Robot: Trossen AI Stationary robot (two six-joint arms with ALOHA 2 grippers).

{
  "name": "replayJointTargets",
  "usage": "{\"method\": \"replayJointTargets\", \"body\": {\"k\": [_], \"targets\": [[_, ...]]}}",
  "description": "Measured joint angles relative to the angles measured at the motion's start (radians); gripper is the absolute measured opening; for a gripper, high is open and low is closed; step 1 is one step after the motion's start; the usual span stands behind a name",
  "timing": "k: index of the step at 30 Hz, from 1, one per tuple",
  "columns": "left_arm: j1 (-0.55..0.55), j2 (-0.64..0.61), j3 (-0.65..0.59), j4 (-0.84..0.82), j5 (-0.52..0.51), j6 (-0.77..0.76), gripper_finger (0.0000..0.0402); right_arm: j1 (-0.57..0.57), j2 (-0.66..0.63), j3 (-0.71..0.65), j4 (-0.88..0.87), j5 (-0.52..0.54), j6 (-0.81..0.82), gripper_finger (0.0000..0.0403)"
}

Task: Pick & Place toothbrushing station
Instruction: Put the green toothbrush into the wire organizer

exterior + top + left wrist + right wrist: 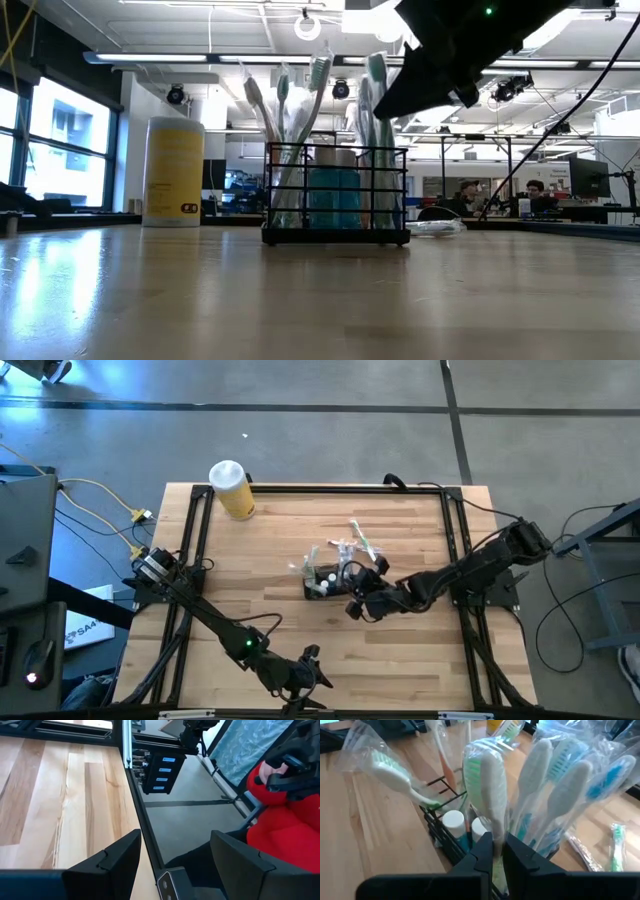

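Right gripper (pixel 497 851) over toothbrushing station (pixel 330 582), jaws pressed together, pinching wrapped white toothbrush (pixel 492 795) upright; likely guiding it into caddy or about to draw it out, cannot tell which.

Station sits near surface (pixel 290 540) centre, mesh walls keeping contents upright. Inside: bunch of wrapped toothbrushes (pixel 300 120) fanned outward, two white-capped tubes (pixel 454 822).

Loose wrapped toothbrushes (pixel 358 542) lie at 1 o'clock from station. Yellow canister (pixel 232 490) well apart at 10 o'clock.

Left gripper (pixel 172 865) waits at near edge, 6 o'clock, jaws spread, holding nothing.
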Motion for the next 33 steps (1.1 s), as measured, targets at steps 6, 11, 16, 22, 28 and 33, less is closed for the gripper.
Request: {"method": "replayJointTargets", "body": {"k": [6, 11, 16, 22, 28, 33], "targets": [[0.0, 0.0, 0.0, 0.0, 0.0, 0.022, 0.0234, -0.028, 0.0, 0.0, -0.002, -0.082, 0.002, 0.0026], [0.0, 0.0, 0.0, 0.001, 0.0, 0.022, 0.0234, -0.045, 0.0, 0.0, -0.002, -0.144, 0.002, 0.006], [0.0, 0.0, 0.0, 0.001, 0.0, 0.022, 0.0234, -0.045, -0.032, 0.0, -0.004, -0.187, -0.009, 0.0108], [0.0, 0.0, 0.0, 0.0, 0.001, 0.018, 0.0234, -0.035, -0.131, 0.0, -0.008, -0.263, -0.035, 0.0151], [0.0, -0.007, 0.0, -0.018, 0.011, 0.018, 0.0234, -0.008, -0.282, 0.001, -0.143, -0.396, 0.01, 0.015], [0.003, -0.047, 0.0, -0.096, 0.011, -0.001, 0.0234, -0.018, -0.408, 0.001, -0.426, -0.391, 0.149, 0.0137]]}}
